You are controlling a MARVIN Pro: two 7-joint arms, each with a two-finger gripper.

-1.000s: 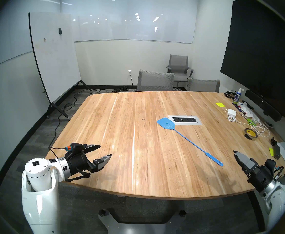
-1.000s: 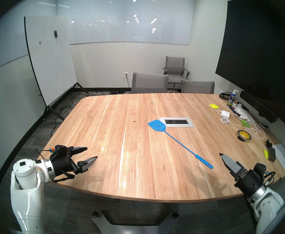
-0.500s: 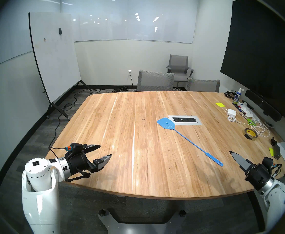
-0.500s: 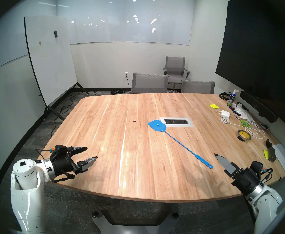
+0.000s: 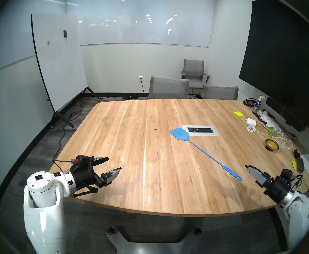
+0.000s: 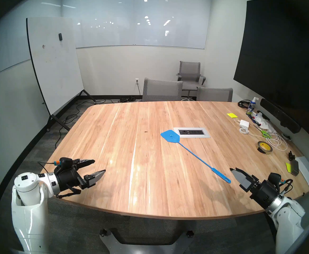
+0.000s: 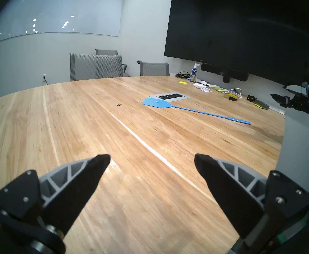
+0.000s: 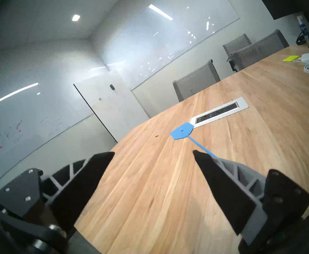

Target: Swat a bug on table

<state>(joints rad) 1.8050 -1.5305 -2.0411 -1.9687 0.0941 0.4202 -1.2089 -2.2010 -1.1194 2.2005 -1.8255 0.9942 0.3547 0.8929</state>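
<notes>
Blue fly swatter (image 5: 203, 149) and one bug (image 5: 155, 129) were seen on the light-wood table (image 5: 131, 174).
Both the left gripper (image 5: 114, 163) and right gripper (image 5: 247, 167) were held spread and empty; the bug lay mid-table, left of the swatter's head.

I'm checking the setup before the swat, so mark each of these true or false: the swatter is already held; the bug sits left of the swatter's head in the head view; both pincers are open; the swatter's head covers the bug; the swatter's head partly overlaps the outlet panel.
1. The blue swatter is already held. False: it lies flat on the table, with neither pincer touching it.
2. The bug sits left of the swatter's head in the head view. True.
3. Both pincers are open. True: the left pincer and the right pincer both have their fingers spread and hold nothing.
4. The swatter's head covers the bug. False: bare wood separates them.
5. The swatter's head partly overlaps the outlet panel. True: its corner lies on the panel's silver edge.
</notes>
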